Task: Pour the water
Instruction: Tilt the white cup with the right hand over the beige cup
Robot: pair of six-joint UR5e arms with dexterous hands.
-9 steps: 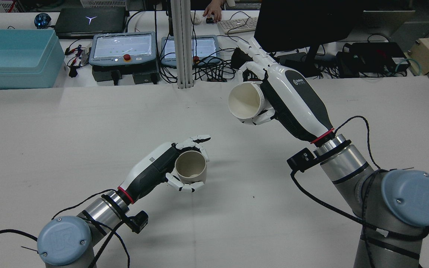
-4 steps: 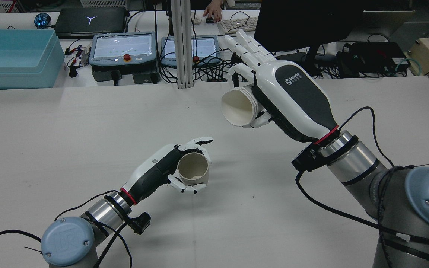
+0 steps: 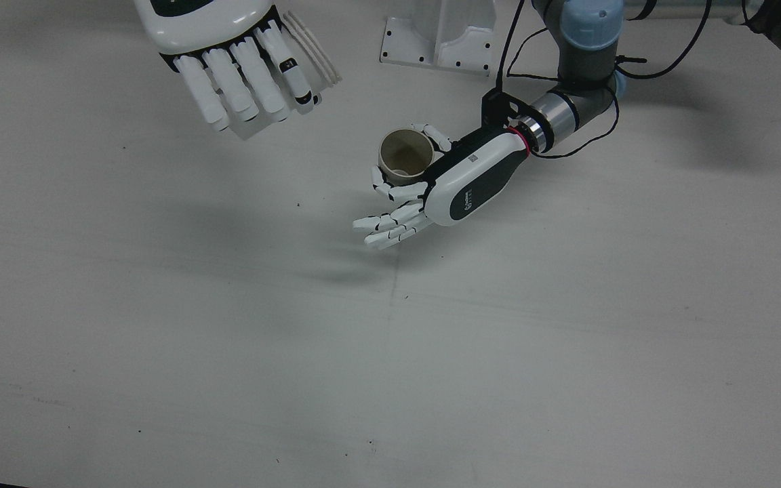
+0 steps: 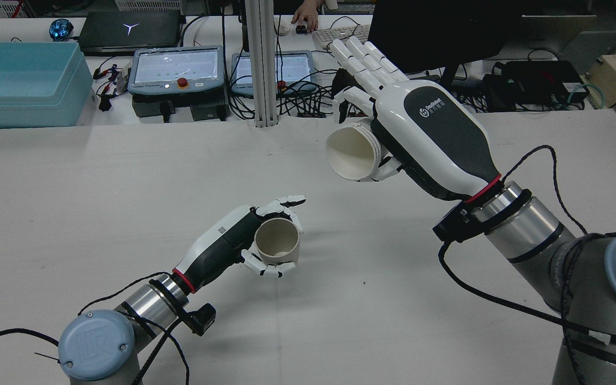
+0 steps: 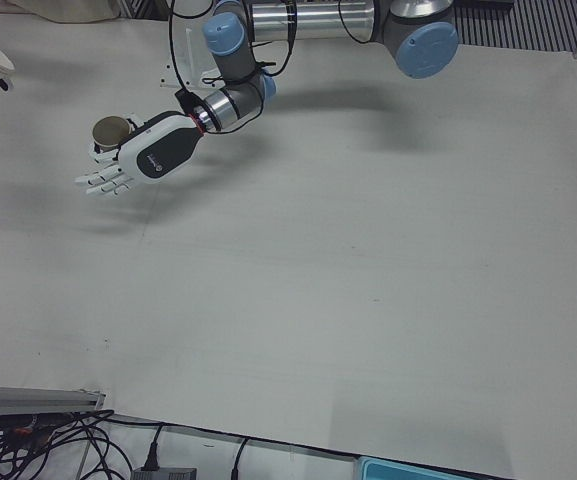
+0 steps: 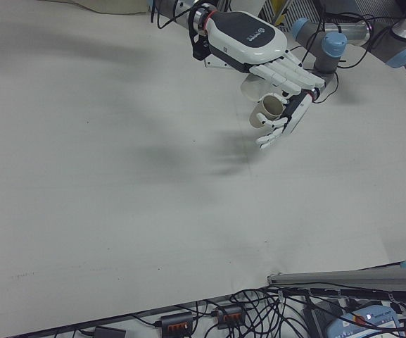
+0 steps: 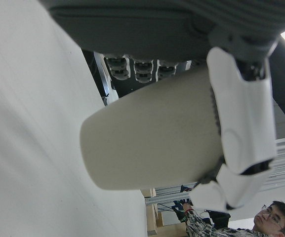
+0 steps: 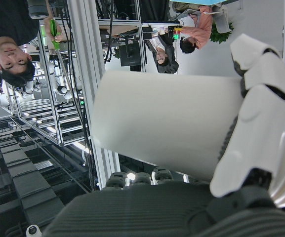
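Right robot hand grips the tipped white cup at two o'clock of the left robot hand's beige cup; poured from there, water could miss onto the counter.

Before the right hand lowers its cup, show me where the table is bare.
The whole table on the operators' side is bare, as is the stretch under the right hand and its white cup. The only crowded spot is mid-table, where the left hand holds the beige cup.
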